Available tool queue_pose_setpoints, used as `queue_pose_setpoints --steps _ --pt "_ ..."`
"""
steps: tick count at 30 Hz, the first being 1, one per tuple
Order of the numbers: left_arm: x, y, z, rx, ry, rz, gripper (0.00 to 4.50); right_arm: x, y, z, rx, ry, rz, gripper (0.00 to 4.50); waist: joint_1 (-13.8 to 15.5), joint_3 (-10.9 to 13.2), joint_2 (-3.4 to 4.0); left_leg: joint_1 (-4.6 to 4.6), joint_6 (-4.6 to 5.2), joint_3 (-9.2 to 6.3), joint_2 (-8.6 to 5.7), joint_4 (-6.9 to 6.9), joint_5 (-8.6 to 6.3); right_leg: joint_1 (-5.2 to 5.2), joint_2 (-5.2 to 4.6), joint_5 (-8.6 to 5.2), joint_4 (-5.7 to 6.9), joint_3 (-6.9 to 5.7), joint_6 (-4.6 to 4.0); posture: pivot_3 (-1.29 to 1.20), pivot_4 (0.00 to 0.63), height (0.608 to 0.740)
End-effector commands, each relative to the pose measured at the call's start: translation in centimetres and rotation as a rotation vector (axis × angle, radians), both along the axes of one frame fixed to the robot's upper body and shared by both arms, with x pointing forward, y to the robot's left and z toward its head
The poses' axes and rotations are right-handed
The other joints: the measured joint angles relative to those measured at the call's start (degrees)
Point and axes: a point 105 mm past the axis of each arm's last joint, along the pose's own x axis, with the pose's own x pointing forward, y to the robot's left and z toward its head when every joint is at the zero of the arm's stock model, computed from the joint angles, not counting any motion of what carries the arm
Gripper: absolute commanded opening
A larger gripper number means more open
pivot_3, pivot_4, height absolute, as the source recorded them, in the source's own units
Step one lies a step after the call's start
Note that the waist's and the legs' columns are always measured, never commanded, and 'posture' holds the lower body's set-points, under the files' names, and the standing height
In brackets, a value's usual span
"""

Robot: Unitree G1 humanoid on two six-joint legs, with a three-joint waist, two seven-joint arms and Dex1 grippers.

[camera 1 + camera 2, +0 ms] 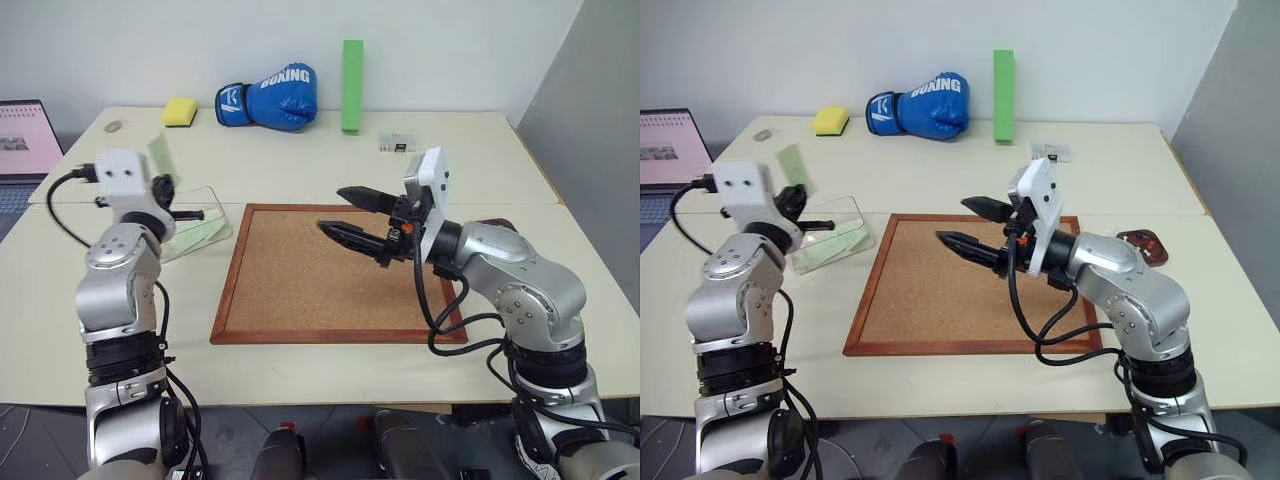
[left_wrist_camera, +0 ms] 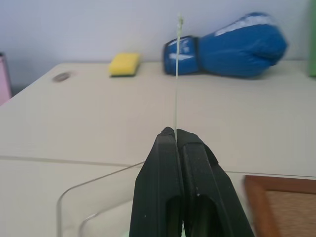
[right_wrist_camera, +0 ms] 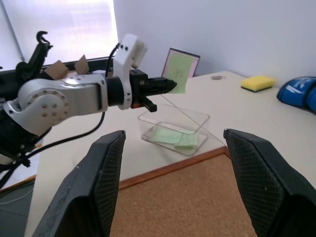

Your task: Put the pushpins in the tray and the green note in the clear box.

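Note:
My left gripper [image 1: 166, 182] is shut on the green note [image 1: 160, 152], a pale mint sheet that stands upright above the fingertips [image 2: 168, 140] and shows edge-on in the left wrist view. It hovers just over the near left side of the clear box [image 1: 222, 226], which has pale green sheets lying in it [image 3: 173, 134]. My right gripper [image 1: 952, 220] is open and holds nothing; it points left, raised over the corkboard. The dark reddish tray [image 1: 1143, 245] sits on the table behind my right arm. I cannot make out the pushpins.
A wood-framed corkboard [image 1: 330, 280] lies at the table's centre. Along the back stand a blue boxing glove [image 1: 272, 97], a yellow sponge [image 1: 180, 111], a tall green block [image 1: 352, 85] and a small labelled packet [image 1: 398, 142]. A laptop [image 1: 25, 140] is at far left.

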Motion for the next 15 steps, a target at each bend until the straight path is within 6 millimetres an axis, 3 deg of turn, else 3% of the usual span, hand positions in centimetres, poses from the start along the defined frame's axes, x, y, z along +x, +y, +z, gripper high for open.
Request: queue_pose_setpoints --steps 1,3,15 --pt "0.0 1.0 0.7 -0.045 -0.019 0.062 0.00 -0.6 0.5 0.9 0.013 -0.038 0.023 3.37 0.01 0.00 0.00 -0.04 0.00 0.00 -0.01 0.00 0.00 -0.01 -0.01 0.00 -0.01 0.00 0.00 0.00 0.150 0.740" --pt "0.5 0.7 0.1 -0.077 -0.007 0.042 0.00 -0.5 0.5 0.8 0.015 -0.037 0.018 3.37 0.04 0.00 -0.01 -0.09 -0.01 -0.03 -0.01 0.01 0.00 -0.02 -0.02 0.00 -0.03 -0.03 0.00 0.00 0.150 0.740" --pt "1.7 -0.3 -2.0 -0.148 0.038 -0.012 2.18 -0.2 0.0 0.3 0.027 -0.022 -0.047 3.38 -0.14 -0.01 -0.02 -0.18 -0.01 -0.10 -0.01 0.00 0.00 -0.08 -0.02 0.01 -0.03 -0.10 -0.01 0.00 0.150 0.740"
